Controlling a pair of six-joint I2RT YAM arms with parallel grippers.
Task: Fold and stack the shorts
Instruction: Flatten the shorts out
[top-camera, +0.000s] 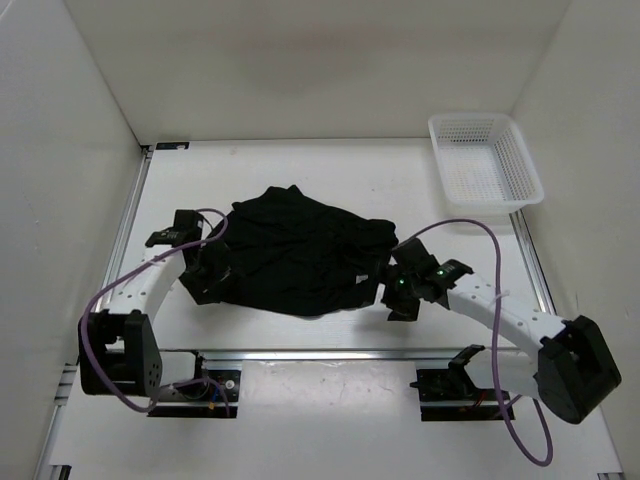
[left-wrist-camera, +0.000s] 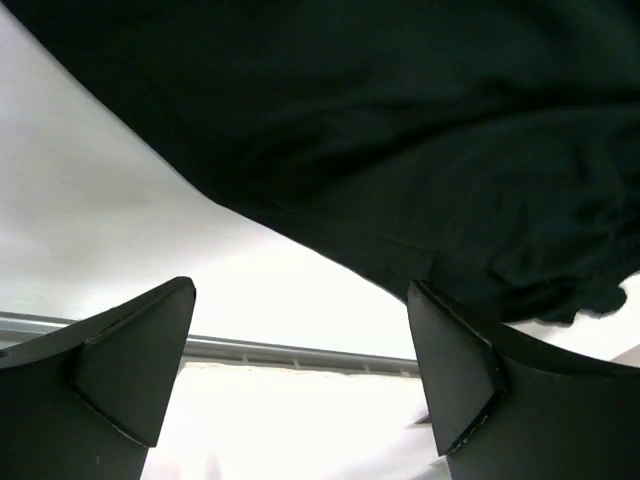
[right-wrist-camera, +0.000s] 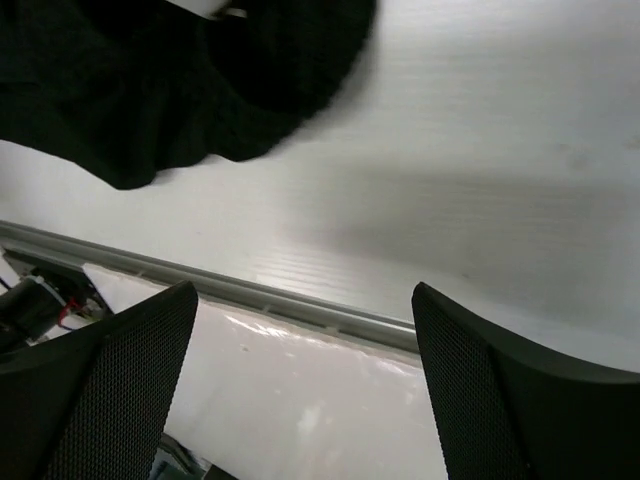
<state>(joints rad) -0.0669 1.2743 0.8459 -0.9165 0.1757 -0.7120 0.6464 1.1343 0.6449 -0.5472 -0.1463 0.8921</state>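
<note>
Lying in a rumpled heap at the middle of the white surface (top-camera: 330, 170), the black shorts (top-camera: 300, 262) are flanked by both arms right now. They are spread unevenly rather than folded flat, and wrinkles and a ruffled edge are seen on the right side.

The left pincer (left-wrist-camera: 300, 300) is held wide, and nothing is gripped between its fingers. In the left wrist view the dark fabric fills the upper part of the picture. Its hem runs diagonally down to the tip of one finger (left-wrist-camera: 460, 370), where cloth and tip appear to meet; whether they truly touch cannot be told. From above, this pincer is seen tucked against the left edge of the shorts.

Over to the other side: the right pincer (right-wrist-camera: 305, 295) is also spread wide and empty. A ruffled corner of the shorts is caught at the upper left of the right wrist view, apart from both fingers, with bare surface between. From above, this pincer is placed just beside the near right corner of the garment.

A grey rail (right-wrist-camera: 100, 258) is picked up in both wrist views along the near edge of the surface. A white mesh basket (top-camera: 485, 160) is set at the far right corner, well apart from the shorts. Green lights (top-camera: 437, 270) are lit on the right arm.
</note>
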